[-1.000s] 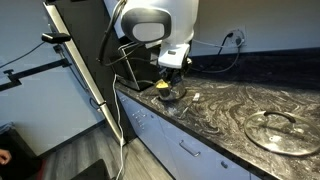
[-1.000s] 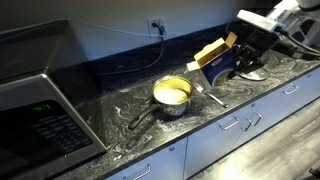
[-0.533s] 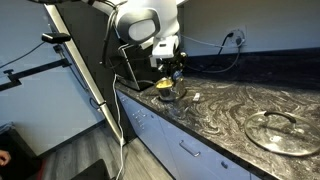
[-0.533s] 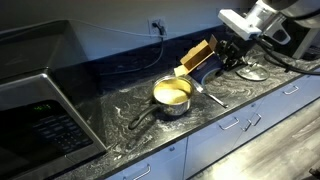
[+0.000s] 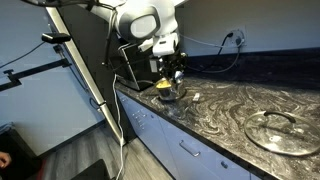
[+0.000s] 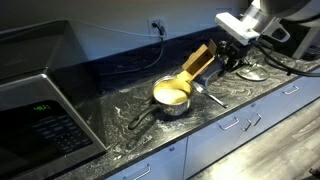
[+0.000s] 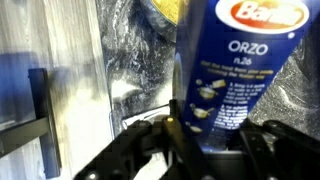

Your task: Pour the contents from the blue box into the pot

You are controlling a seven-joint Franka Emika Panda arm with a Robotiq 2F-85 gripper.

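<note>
Cardboard of the blue box (image 7: 245, 70) fills the wrist view, with white pasta lettering on it. In an exterior view the blue box (image 6: 197, 62) is in the air and strongly tilted, with its lower end just above the pot (image 6: 175, 105), which shows yellow inside. The gripper (image 6: 224, 56) holds the box at its upper end, fingers clamped on its two sides. The pot stands on the dark marbled counter (image 6: 235, 105). A glass lid (image 5: 277, 130) lies well apart.
</note>
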